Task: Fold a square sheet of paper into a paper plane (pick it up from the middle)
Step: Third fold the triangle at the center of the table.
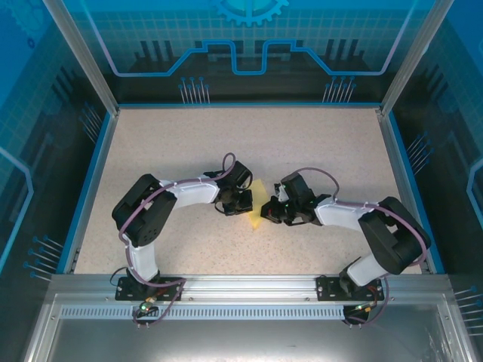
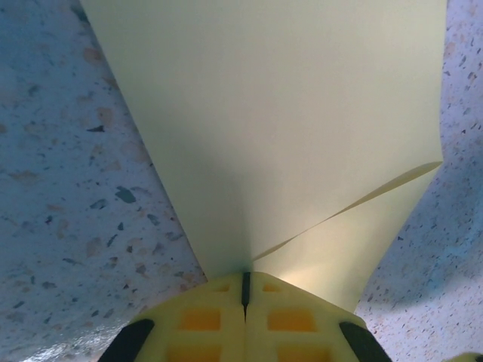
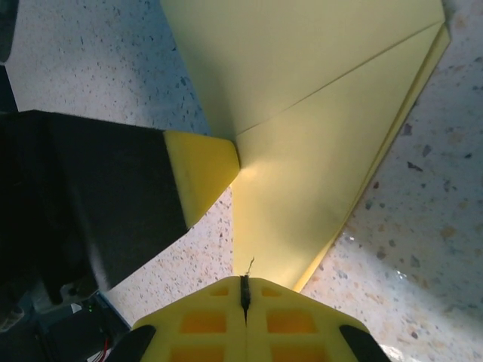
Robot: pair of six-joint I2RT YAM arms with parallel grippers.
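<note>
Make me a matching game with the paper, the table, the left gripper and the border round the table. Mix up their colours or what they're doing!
Things:
1. paper
2. table
3. left gripper
4. border

Matches:
A. blue
B. shut on the paper
C. pale yellow, folded
D. speckled beige

Pairs: 1-C, 2-D, 3-B, 4-A
</note>
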